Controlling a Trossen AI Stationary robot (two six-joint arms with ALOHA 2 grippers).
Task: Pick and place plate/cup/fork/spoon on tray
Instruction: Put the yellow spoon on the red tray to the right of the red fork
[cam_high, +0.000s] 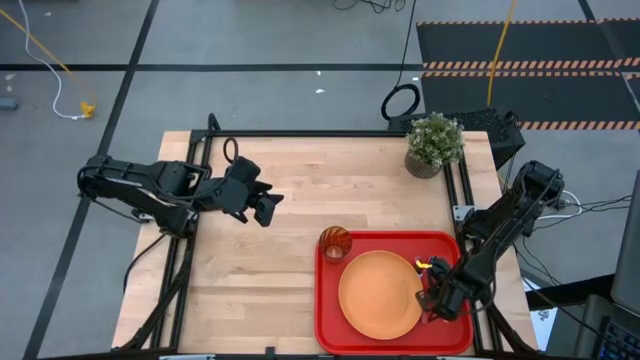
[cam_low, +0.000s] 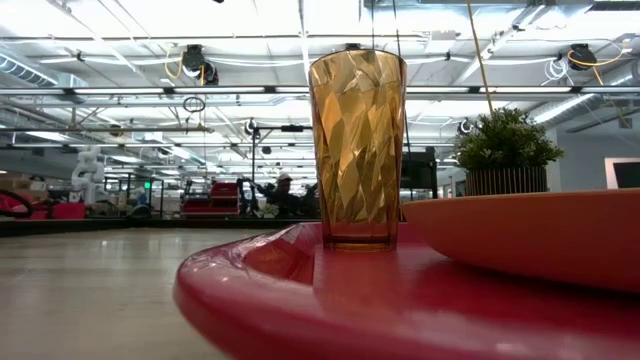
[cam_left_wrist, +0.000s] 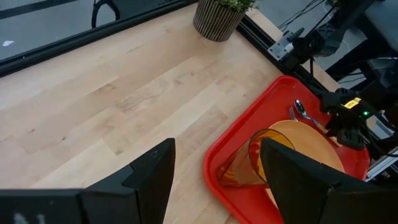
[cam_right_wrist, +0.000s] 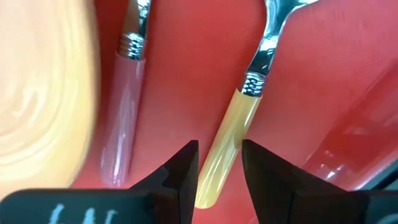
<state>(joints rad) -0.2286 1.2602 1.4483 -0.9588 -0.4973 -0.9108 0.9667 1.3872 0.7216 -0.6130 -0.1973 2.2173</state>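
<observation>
Right gripper down low over the tray, at its right side beside the plate; fingers parted narrowly, straddling the end of the spoon handle, not clearly clamped on it. Spoon flat on the tray floor, fork lying just beside it and roughly parallel, next to the plate rim. Plate resting in the tray's middle, filling much of it. Cup upright in the tray's far left corner, just beside the plate, apart from it. Left gripper hovering over bare table left of the tray, fingers spread wide, holding nothing. Potted plant at the table's far right corner, well apart from the tray.
</observation>
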